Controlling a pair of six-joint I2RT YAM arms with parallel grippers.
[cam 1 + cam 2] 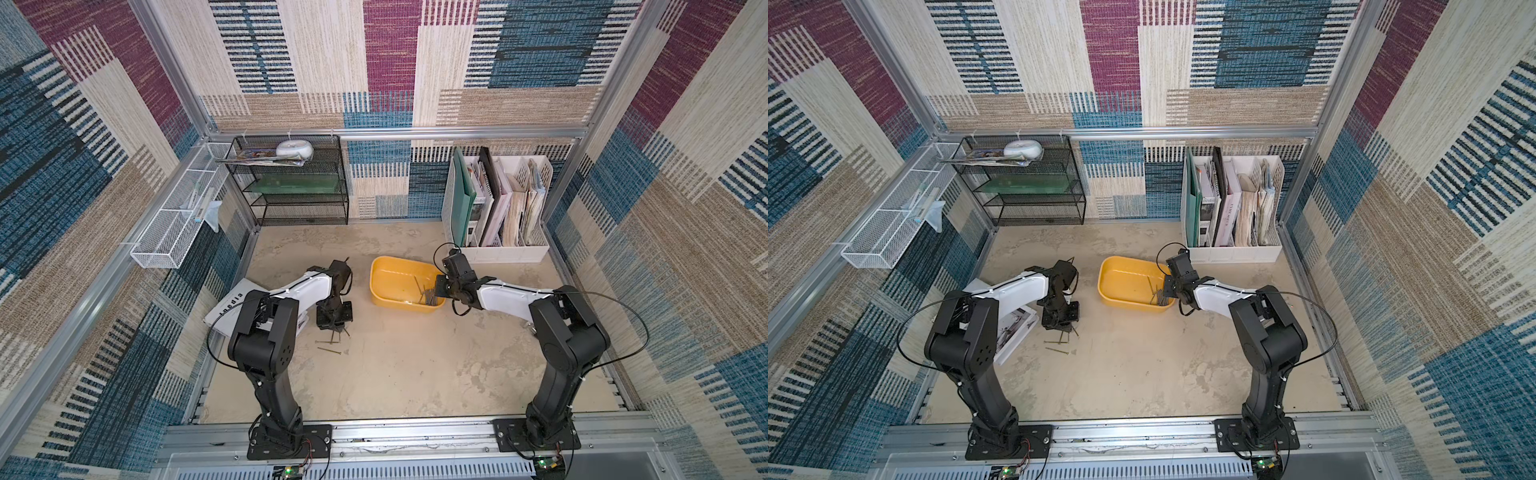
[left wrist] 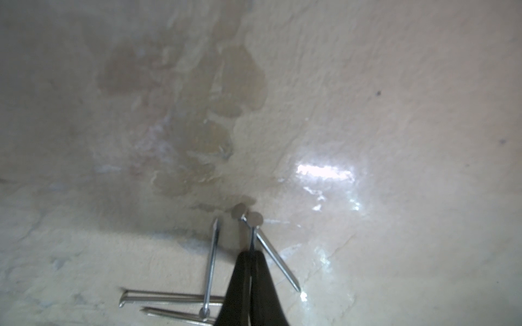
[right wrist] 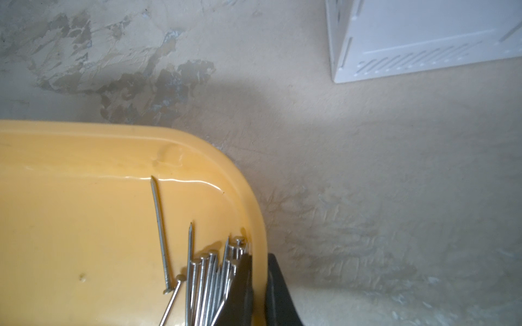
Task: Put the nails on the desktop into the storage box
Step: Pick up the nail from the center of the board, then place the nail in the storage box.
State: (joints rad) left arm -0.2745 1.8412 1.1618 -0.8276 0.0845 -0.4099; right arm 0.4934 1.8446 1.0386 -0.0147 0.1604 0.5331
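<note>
Left gripper (image 2: 251,255) is pinched shut on a thin grey metal nail (image 2: 252,234). A few more lie loose beside it, toward the left edge of the mottled beige desktop (image 1: 415,365). Right gripper (image 3: 259,256) is clamped on the rim of the shallow yellow plastic tub (image 3: 84,225), mid-desktop, with a heap of nails in that corner.

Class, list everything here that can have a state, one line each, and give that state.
Shallow yellow-orange plastic tub: upright, open, gripped at its rim.
Thin metal nails in the tub: lying bunched near the gripped end.
Loose thin metal nails: few, lying on the beige mottled desktop.
Left gripper: fingers shut, pinching a flat-headed nail.
Right gripper: fingers shut on the tub's rim, one inside, one outside.
</note>
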